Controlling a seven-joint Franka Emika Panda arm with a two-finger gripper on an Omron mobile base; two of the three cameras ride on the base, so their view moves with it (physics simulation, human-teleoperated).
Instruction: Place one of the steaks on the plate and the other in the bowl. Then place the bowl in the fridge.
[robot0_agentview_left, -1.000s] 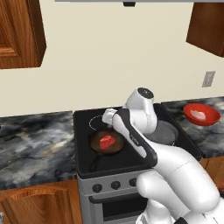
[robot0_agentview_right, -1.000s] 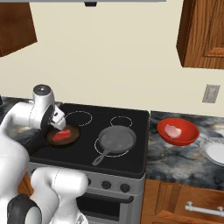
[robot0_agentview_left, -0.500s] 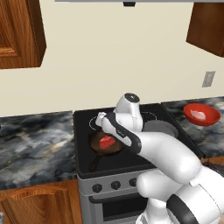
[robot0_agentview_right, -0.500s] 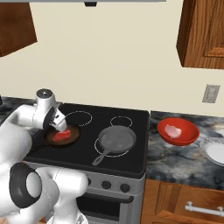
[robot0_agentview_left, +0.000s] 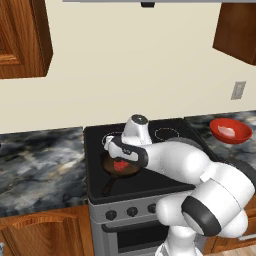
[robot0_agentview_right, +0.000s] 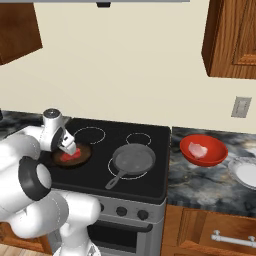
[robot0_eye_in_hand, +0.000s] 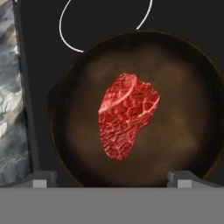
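Stove (robot0_agentview_right: 150, 145): your work sits on the black cooktop between two marbled counters; both pans rest on burners, so the meat you want is at stove height, not on the counter.
Fridge: I can't tell you where it stands from here; expect to drive the base for that last step.
Right counter (robot0_agentview_right: 210, 180): the receiving dishes are set here, well apart from the pan you are over, so any lift means a long swing to your right.
Grey pan (robot0_agentview_right: 132, 159): bare, handle pointing toward the front edge; it lies between you and the dishes, so carry high over it.
Dark pan (robot0_eye_in_hand: 135, 105): holds the bright red steak (robot0_eye_in_hand: 127, 120) lying flat near its middle, clear of the rim, which leaves room for a finger on either side.
Red bowl (robot0_agentview_right: 203, 150): the paler steak (robot0_agentview_right: 199, 149) already lies inside, so by my reading the bowl half is done and the red piece belongs on the plate.
Plate (robot0_agentview_right: 247, 173): white, just beside the bowl, at the picture's edge.
Gripper (robot0_eye_in_hand: 112, 177): spread as wide as it goes, holding nothing, poised straight above the red steak with the tips straddling it. You look lined up for a descent and a pinch.
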